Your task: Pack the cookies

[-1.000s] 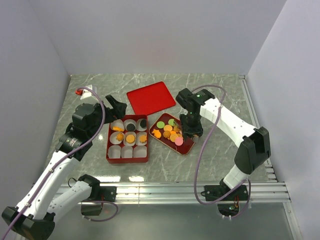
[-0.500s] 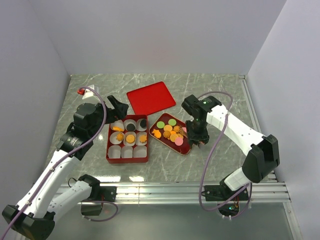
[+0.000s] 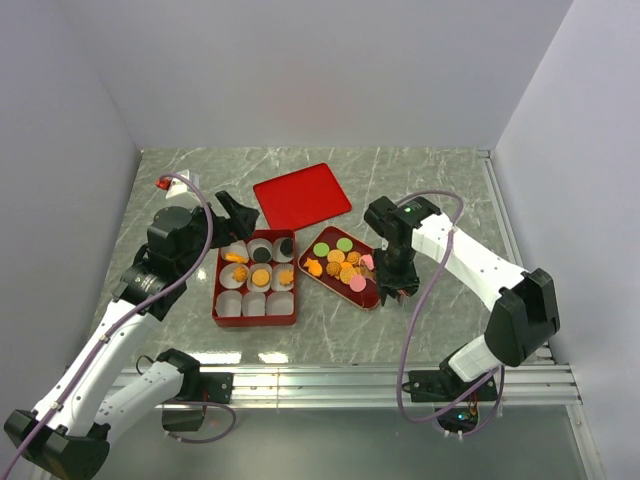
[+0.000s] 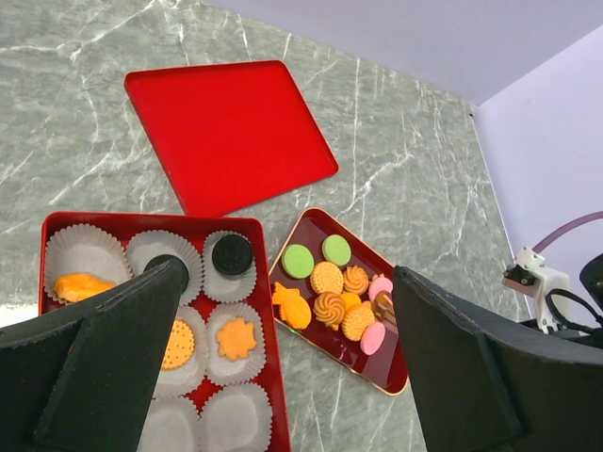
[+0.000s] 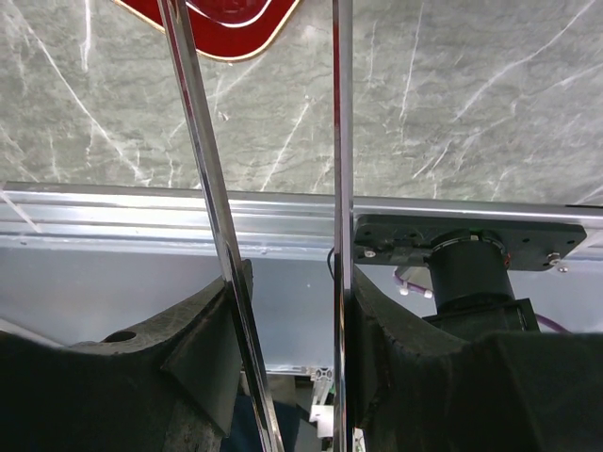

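Red is the colour of nearly everything that matters. At the left, the left gripper hangs over the far-left corner of the red box, its fingers spread as wide as they go and holding nothing. In the box we count nine paper cups. The far and middle rows carry black and orange pieces and the near row of three is bare, so we judge the packing roughly two-thirds done. Behind the box the lid lies flat on the table, not yet fitted.

Just right of the box, a small tray holds the unpacked cookies, green, orange and pink. At its near-right edge the right gripper has its fingers partly closed on a pair of metal tongs. Whether the tips hold a cookie we cannot tell.

We see a grey-green marbled table, plain pale walls on three sides, and an aluminium rail along the near edge.
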